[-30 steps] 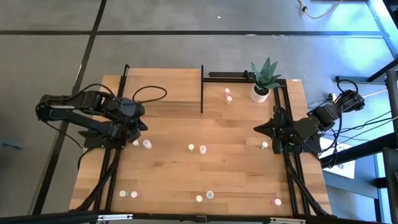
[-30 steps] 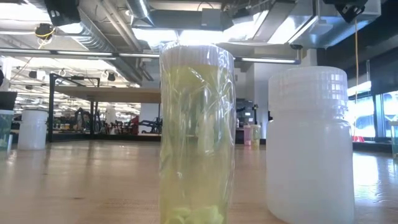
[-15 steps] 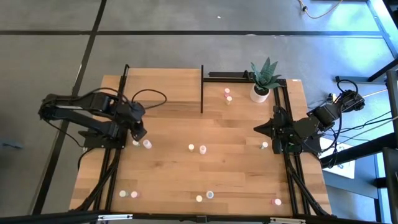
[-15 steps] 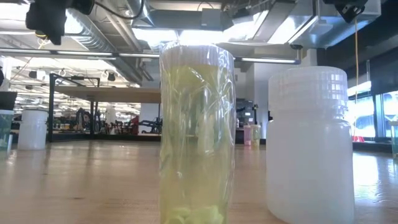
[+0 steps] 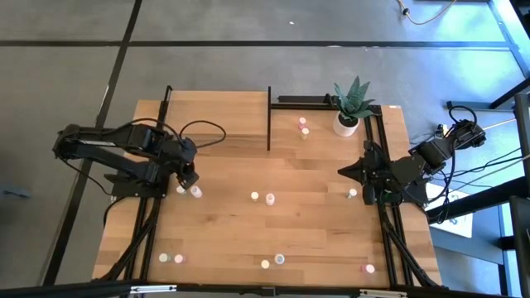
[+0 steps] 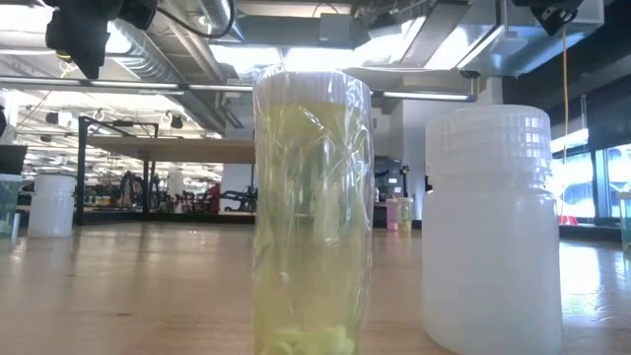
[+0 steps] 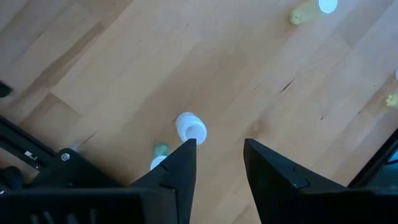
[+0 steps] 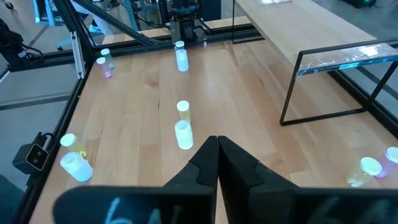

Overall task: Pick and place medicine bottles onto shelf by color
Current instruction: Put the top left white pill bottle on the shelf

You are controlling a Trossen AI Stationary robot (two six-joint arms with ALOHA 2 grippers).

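Small medicine bottles stand upright and scattered on the wooden tabletop. A pair (image 5: 188, 191) stands at the left, one bottle (image 5: 352, 194) at the right, and two (image 5: 303, 127) stand at the far side near the shelf (image 5: 219, 112). My left gripper (image 5: 189, 171) hovers part open well above the left pair. In the left wrist view (image 7: 219, 149) a white-topped bottle (image 7: 189, 127) and a greenish one (image 7: 159, 152) stand just beyond its fingertips. My right gripper (image 5: 348, 172) is shut and empty at the table's right, also in its wrist view (image 8: 216, 146).
A white plant pot (image 5: 346, 124) stands at the far right. More bottles stand mid-table (image 5: 262, 197) and along the near edge (image 5: 272, 261). A yellowish bottle (image 6: 312, 212) and a white one (image 6: 488, 227) fill the low view. Black frame posts (image 5: 269, 120) rise by the shelf.
My left gripper has moved a little toward the table's right and near edges and down toward the left pair of bottles, coming into the low view's top left. The bottles have not moved.
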